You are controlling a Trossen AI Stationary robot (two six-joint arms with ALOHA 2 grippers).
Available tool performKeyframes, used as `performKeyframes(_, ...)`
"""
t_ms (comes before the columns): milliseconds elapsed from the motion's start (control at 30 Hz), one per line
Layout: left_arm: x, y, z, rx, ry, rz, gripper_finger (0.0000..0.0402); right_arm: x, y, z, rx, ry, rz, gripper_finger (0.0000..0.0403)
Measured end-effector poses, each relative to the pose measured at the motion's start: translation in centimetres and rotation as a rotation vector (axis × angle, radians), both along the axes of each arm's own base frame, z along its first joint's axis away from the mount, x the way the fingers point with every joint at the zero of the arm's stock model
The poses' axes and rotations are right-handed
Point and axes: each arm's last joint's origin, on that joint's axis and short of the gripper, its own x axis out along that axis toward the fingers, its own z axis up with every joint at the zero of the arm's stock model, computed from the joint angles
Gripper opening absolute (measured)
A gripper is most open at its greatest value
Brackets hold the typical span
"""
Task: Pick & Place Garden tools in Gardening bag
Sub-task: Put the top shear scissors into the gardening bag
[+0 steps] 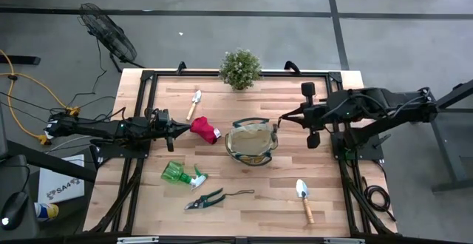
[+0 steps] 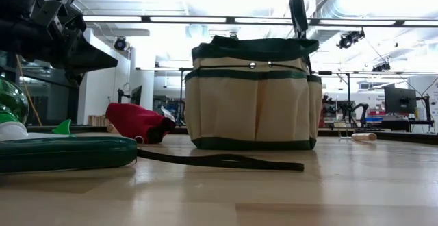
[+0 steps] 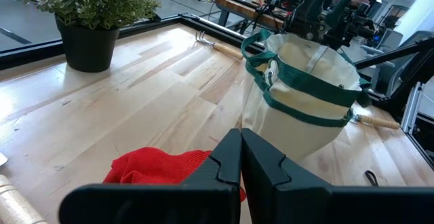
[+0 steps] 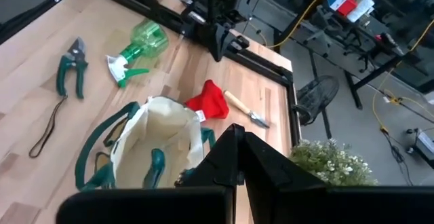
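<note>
The tan gardening bag [image 1: 251, 143] with dark green trim stands on its base mid-table. My right gripper [image 1: 281, 120] is shut at the bag's right rim. My left gripper [image 1: 179, 129] is shut and hovers just left of the red glove [image 1: 205, 129], above it in the low view [image 2: 109, 58], touching nothing. The glove lies on the table. A wooden-handled trowel [image 1: 194, 103], a green spray bottle [image 1: 181, 174], green-handled pruners [image 1: 205, 198] and a second trowel [image 1: 304, 198] lie on the table. My right gripper is shut on the bag's loop handle at the bag's right side; its own fingers [image 4: 237, 149] hide the place of contact. In the low view the handle strap [image 2: 298, 10] rises straight up from the rim, drawn taut. The bag stays upright on the table.
A bushy potted plant [image 1: 240, 68] stands at the table's far edge. The pruners' dark cord [image 1: 240, 194] trails toward the right. The cord lies between the bag and the near edge. A fan [image 1: 109, 41] stands off the table's far left corner.
</note>
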Motion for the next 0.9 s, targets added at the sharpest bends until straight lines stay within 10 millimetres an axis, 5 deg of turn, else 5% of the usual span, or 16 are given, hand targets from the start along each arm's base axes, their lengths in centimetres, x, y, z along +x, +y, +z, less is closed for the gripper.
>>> performKeyframes(433,0.0,0.0,0.0,0.000,0.000,0.000,0.0002,-0.3,-0.1,-1.6,0.060,0.003,-0.042,0.0004)
performKeyframes(900,0.0,0.0,0.0,0.000,0.000,0.000,0.0002,-2.8,0.5,-1.1,0.061,-0.072,-0.111,0.0004)
